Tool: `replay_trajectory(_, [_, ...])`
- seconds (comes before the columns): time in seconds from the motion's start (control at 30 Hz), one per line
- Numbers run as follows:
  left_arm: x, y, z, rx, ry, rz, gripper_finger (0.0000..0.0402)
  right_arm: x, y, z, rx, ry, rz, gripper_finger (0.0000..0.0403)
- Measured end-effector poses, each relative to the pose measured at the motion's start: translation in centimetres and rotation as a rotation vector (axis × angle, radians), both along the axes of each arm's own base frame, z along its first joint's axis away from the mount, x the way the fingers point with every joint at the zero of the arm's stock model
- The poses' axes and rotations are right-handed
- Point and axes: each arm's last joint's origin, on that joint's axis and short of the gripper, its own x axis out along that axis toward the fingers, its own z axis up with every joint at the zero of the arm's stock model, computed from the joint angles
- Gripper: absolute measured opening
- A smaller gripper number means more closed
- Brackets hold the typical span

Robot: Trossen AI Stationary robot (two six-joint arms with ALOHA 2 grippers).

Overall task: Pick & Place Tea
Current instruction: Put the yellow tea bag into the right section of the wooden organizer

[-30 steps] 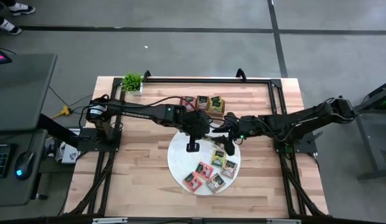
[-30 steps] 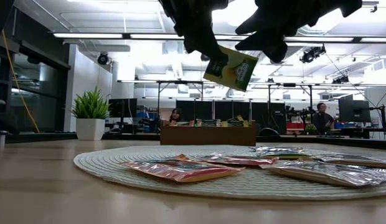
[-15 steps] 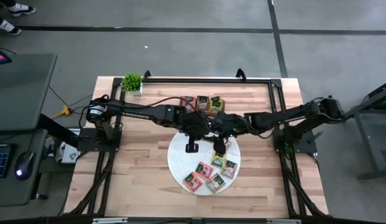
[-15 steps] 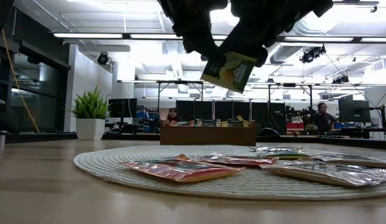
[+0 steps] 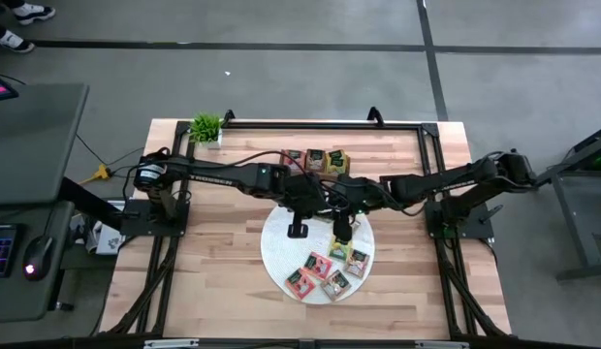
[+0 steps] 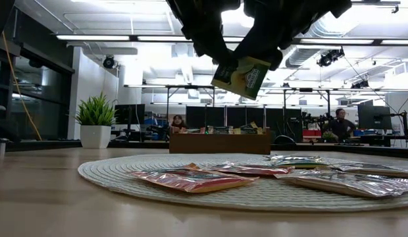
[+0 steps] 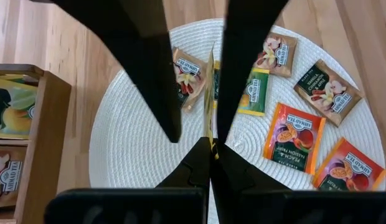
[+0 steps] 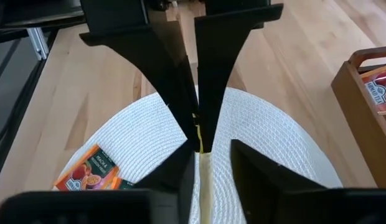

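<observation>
1. left gripper (image 7: 210,149) is at mid frame in the high view, over the upper part of the white woven mat (image 5: 281,237); jaws fully closed, pinching the top edge of a yellow-green tea packet (image 6: 242,76)
2. held packet hangs in the air, tilted, top centre of the low view, well clear of the mat below it
3. right gripper (image 8: 210,149) comes in from the right of the high view to the same packet; jaws part open, one finger either side of the packet, and the left wrist view shows a gap on both sides, so no clamp seen
4. the two grippers meet nose to nose at the packet, just below frame centre in the high view
5. loose tea packets on the mat (image 5: 325,271) lie in the lower right part of the mat in the high view: orange-red, pink, green and yellow wrappers, all lying flat, some touching
6. wooden tray (image 7: 47,124) sits above the mat in the high view, near the far table edge; some packets are in its compartments, and which compartment each is in cannot be told
7. small potted plant (image 5: 206,126) is at the upper left corner of the table (image 5: 213,271)
8. low view: people seated at desks far behind, mid frame
</observation>
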Motion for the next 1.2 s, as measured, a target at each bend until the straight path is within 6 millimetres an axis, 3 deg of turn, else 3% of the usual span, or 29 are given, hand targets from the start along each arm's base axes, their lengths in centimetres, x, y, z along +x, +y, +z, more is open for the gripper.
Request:
replay_trajectory(0.23, [0.0,0.0,0.0,0.008,0.004,-0.010,0.0000,0.0,0.0,0.0,-0.013,-0.001,0.024,0.0006])
replay_trajectory(0.57, [-0.1,0.1,-0.1,0.071,0.008,-0.031,0.0012,-0.5,0.0,-0.7,0.003,0.073,0.017,0.0001])
replay_trajectory(0.93, [-1.1,0.9,-0.8,0.194,0.138,0.093,0.0146,-1.3,-0.6,-1.4,-0.062,0.184,-0.131,0.0000])
replay_trajectory(1.07, [-1.6,1.1,-1.3,0.235,0.187,0.127,0.0169,-1.5,-1.6,-1.9,-0.069,0.196,-0.182,0.0000])
replay_trajectory(1.2, [-2.3,1.1,-2.1,0.230,0.205,0.124,0.0171,-3.3,-2.8,-3.5,0.021,0.107,-0.238,0.0000])
